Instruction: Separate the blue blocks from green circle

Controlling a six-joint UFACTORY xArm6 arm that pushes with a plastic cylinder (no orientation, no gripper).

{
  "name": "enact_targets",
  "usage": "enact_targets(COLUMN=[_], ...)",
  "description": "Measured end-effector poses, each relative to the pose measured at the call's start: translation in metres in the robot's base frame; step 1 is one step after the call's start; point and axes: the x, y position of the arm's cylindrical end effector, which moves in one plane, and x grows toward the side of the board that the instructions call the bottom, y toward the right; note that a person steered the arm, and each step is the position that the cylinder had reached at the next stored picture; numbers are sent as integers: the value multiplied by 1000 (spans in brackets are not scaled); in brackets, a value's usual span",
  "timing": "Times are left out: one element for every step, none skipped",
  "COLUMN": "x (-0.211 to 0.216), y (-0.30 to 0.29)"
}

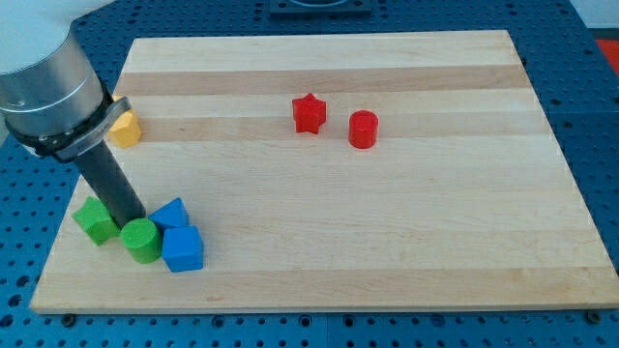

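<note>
The green circle (141,240) stands near the board's lower left corner. A blue cube (183,248) touches its right side. A second blue block (171,214), wedge-like in shape, sits just above the cube and up-right of the green circle. My tip (129,221) rests right behind the green circle, between the blue wedge on its right and a green star-like block (97,219) on its left, close to all three.
A yellow block (124,128) lies at the left edge, partly behind the arm. A red star (309,113) and a red cylinder (363,129) sit in the upper middle. The wooden board (387,222) ends close below the blocks.
</note>
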Motion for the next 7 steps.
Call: enact_targets(x=[0, 0, 5, 15, 30, 38, 39], y=[22, 45, 48, 48, 48, 48, 58])
